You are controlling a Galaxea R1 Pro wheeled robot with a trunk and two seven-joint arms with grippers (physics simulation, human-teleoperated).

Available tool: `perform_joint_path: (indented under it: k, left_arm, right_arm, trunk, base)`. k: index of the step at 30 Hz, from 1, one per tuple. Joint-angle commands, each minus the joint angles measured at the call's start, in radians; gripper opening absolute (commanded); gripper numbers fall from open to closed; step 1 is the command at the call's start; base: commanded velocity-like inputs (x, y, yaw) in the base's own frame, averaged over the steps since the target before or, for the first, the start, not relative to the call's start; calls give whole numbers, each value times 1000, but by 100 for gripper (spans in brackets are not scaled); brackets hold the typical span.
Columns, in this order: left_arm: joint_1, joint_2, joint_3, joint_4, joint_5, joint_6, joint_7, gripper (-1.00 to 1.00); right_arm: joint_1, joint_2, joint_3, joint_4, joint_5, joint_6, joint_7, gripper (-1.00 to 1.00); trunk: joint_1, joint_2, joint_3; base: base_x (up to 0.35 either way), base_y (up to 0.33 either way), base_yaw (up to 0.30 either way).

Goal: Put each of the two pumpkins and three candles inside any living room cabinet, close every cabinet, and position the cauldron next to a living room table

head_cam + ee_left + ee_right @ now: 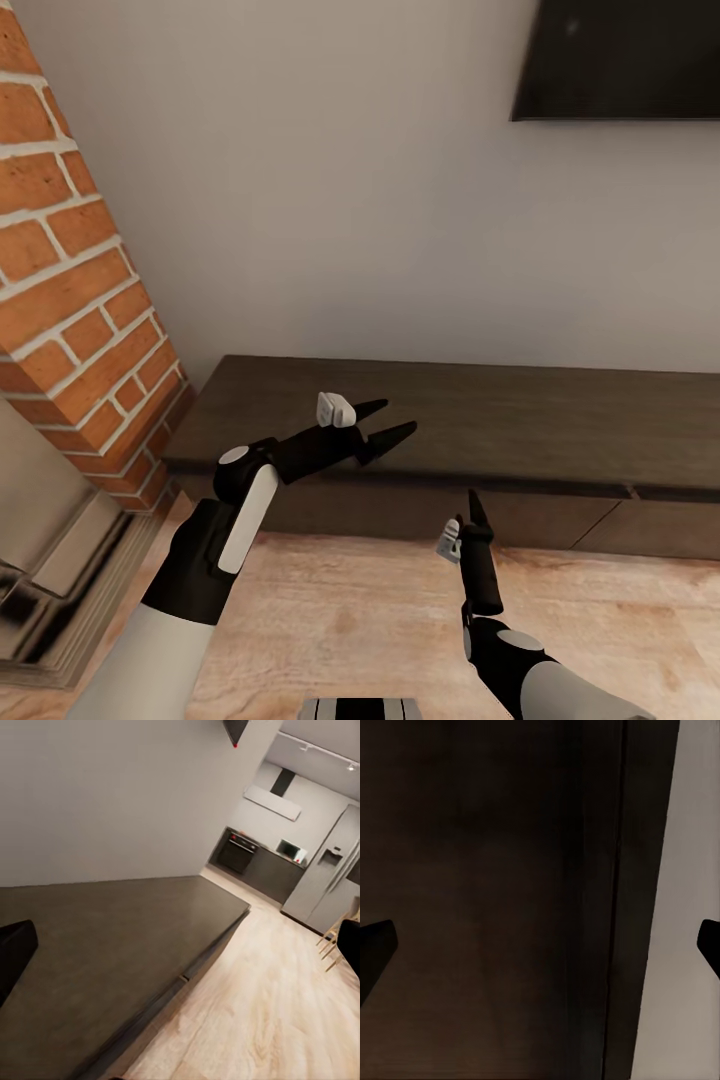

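My left pincer (388,423) hangs over the cabinet (480,420) top near its left end, its two dark fingers spread well apart with nothing between them; in the left wrist view the fingertips sit at the picture's two sides with bare cabinet top (112,945) between; it touches nothing that I can see. My right pincer (474,508) points up in front of the cabinet's front edge; from the head view it is edge-on, but in its wrist view both tips stand far apart, so I read it as wide and empty, facing a dark drawer front (495,900).

The cabinet runs along the white wall, under the TV (620,60), its left end close to the brick fireplace (80,300); the drawers look shut; a seam shows toward the right end (625,492). I judge the fronts stiff, smooth and handle-less, so poor to pinch; I would hook a fingertip at the top lip or seam and pull straight out. I expect some drag rather than weight.
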Motion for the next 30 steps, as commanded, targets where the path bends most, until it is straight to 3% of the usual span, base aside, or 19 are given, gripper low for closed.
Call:
perform_joint_path:
  k: [1, 7, 9, 16, 30]
  left_arm:
    - [0, 0, 0, 0, 0, -1, 0, 100]
    - [1, 1, 0, 0, 0, -2, 0, 100]
    - [10, 2, -1, 11, 0, -4, 1, 100]
    - [21, 4, 0, 12, 0, -4, -3, 100]
    - [23, 11, 0, 11, 0, -4, -3, 100]
  right_arm:
    - [0, 0, 0, 0, 0, 1, 0, 100]
    - [0, -2, 4, 1, 6, -7, 1, 100]
    - [-12, 9, -7, -3, -3, 5, -10, 100]
    - [-5, -9, 0, -2, 0, -5, 7, 100]
    - [-5, -6, 0, -4, 0, -14, 8, 100]
  trunk:
    - [0, 0, 0]
    - [0, 0, 0]
    - [0, 0, 0]
    - [0, 0, 0]
    - [0, 0, 0]
  base:
    - [198, 0, 0]
    - [53, 0, 0]
    - [0, 0, 0]
    - [0, 0, 0]
    - [0, 0, 0]
